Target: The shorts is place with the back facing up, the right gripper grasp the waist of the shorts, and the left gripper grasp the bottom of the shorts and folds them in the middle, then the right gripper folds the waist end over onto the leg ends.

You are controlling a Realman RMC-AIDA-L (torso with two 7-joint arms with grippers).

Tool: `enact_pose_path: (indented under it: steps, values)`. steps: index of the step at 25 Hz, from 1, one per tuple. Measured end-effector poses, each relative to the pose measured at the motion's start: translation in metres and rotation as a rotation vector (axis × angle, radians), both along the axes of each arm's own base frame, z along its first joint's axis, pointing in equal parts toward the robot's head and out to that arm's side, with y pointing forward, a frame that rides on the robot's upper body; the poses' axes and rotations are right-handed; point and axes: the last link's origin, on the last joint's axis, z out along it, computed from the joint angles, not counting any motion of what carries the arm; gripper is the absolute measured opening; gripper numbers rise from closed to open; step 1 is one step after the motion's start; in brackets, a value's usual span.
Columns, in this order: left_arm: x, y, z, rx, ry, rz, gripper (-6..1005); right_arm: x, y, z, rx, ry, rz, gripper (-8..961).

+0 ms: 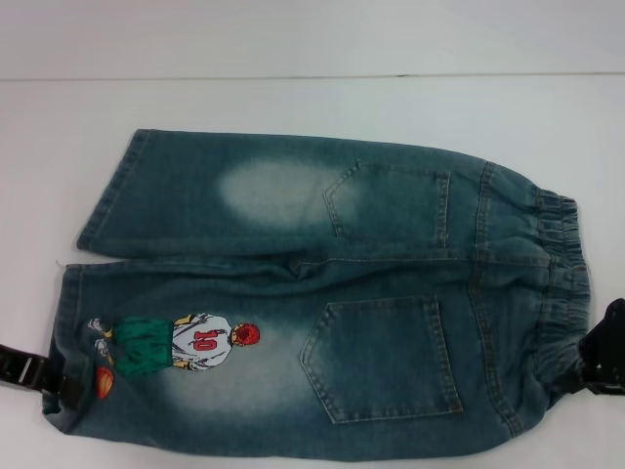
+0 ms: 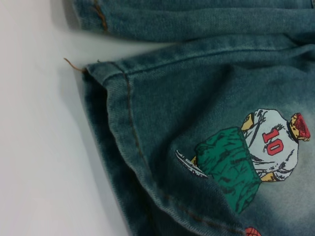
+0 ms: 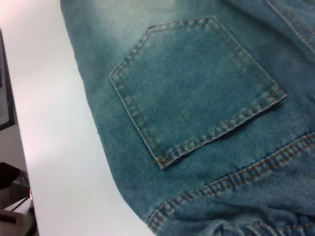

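Surface: white table, matte and plain, pale wall behind the far edge.
Garment: denim shorts spread flat, back side up, two back pockets showing; waist toward the table's right edge, leg ends toward the left edge, near side close to the front edge.
Waistband: elastic waistband, gathered and puckered, thicker than the rest.
Near leg: printed player figure numbered 10 close to the hem; loose thread off the hem corner.
Near pocket: back pocket stitched flat, double seam just past it toward the waist.
Left gripper: left gripper at the near leg's hem, near the front-left corner of the table; closed on the cloth.
Right gripper: right gripper at the near end of the waistband, by the right edge; mostly out of frame, cannot tell whether spread or closed.
Handling: probably soft but with some body, moderately heavy for cloth; not fragile, not slippery; likely to hold a crease, seams and elastic stiffer than the panels.
Hold points: likely best on the bunched elastic at the waist and the doubled hem at the leg, both layers pinched together so the underside does not trail.
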Motion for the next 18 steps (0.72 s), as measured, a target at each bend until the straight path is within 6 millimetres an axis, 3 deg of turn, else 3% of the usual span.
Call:
enact_pose_path:
  steps: [8, 18]
  values:
    - [-0.001, 0.004, 0.000, 0.046, -0.017, -0.013, 22, -0.004, 0.003, 0.004, 0.041, 0.035, 0.008, 51]
    - [0.011, 0.034, 0.009, 0.241, -0.087, -0.104, 21, -0.013, 0.020, 0.020, 0.219, 0.145, 0.065, 58]
